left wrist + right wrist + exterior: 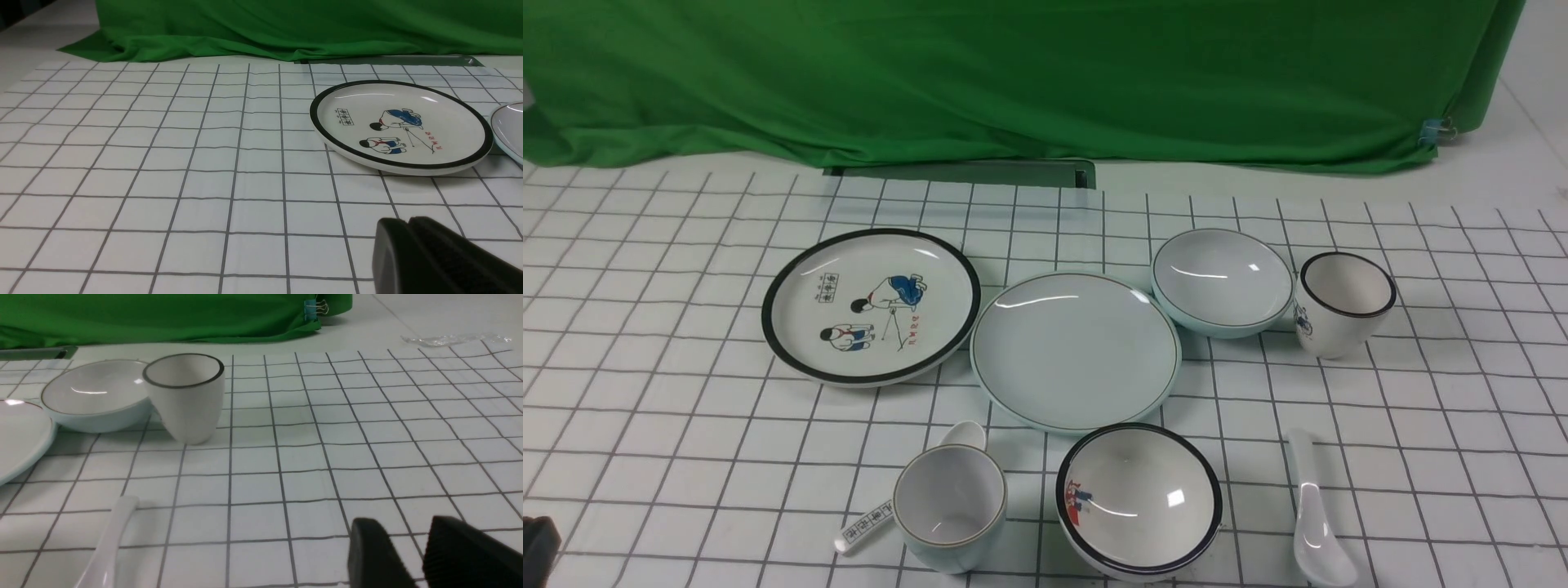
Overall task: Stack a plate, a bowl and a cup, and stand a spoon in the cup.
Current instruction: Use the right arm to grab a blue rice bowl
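The plate point(1075, 351) sits mid-table on the checked cloth point(670, 392), plain pale blue-green with a thin dark rim line, and you can place everything else from it. Just beyond its right edge is the bowl point(1223, 282), the same pale glaze, shallow and upright; whether the two rims touch cannot be told. On the plate's near left stands the cup point(950, 494), upright and handleless, with a gold-brown rim and a white inside. The spoon point(1313, 514) lies on the plate's near right, well apart from it, glossy white and unmarked, hollow side up. Its long axis runs almost straight away from you, handle towards the green backdrop point(1013, 73), scoop towards the near edge. Look-alikes crowd the set. A cartoon plate point(872, 305) with a thick black rim lies close on the plate's left. A black-rimmed bowl point(1139, 498) sits just on its near side, between the cup and the spoon. A black-rimmed cup point(1345, 304) stands beyond the bowl on the right. A printed spoon point(866, 527) lies aslant behind the cup, partly hidden by it. Your left gripper point(406, 222) is pressed closed and empty, far to the plate's left. Your right gripper point(402, 535) stands parted with nothing between its fingers, out to the right of the spoon.
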